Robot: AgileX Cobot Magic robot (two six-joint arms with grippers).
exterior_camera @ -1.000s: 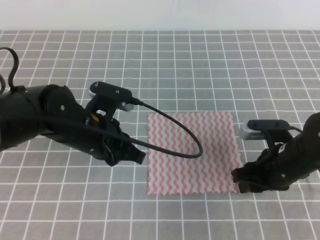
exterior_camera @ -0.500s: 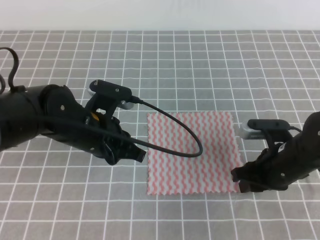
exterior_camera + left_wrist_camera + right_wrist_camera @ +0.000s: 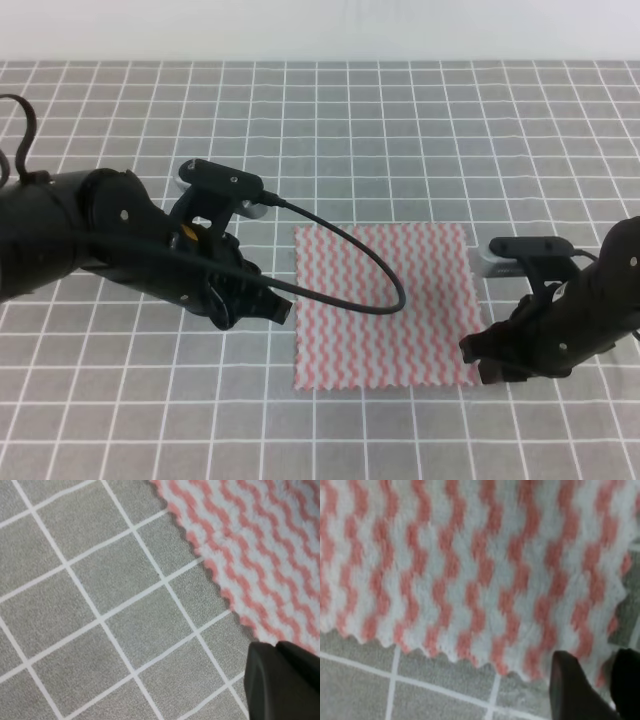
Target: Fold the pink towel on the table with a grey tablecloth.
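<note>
The thin square pink-and-white zigzag-striped towel (image 3: 383, 306) lies flat and unfolded on the grey grid-lined tablecloth (image 3: 400, 130), right of centre. The black right gripper (image 3: 484, 364) sits at its near right corner, fingers (image 3: 570, 685) slightly apart over the jagged edge. The black left gripper (image 3: 281, 311) hovers just beside the left edge; I cannot tell its opening. This looks like the grasping step; next, pinching the near corners. No writing shows.

pink towel (image 3: 383, 305) flat, unfolded on grey gridded surface (image 3: 400, 130), right of centre | left tool (image 3: 280, 310) low, just beside towel's left edge, its black cable (image 3: 370, 265) arching over the towel | right tool (image 3: 478, 360) at towel's near right corner, grip state unclear
</note>
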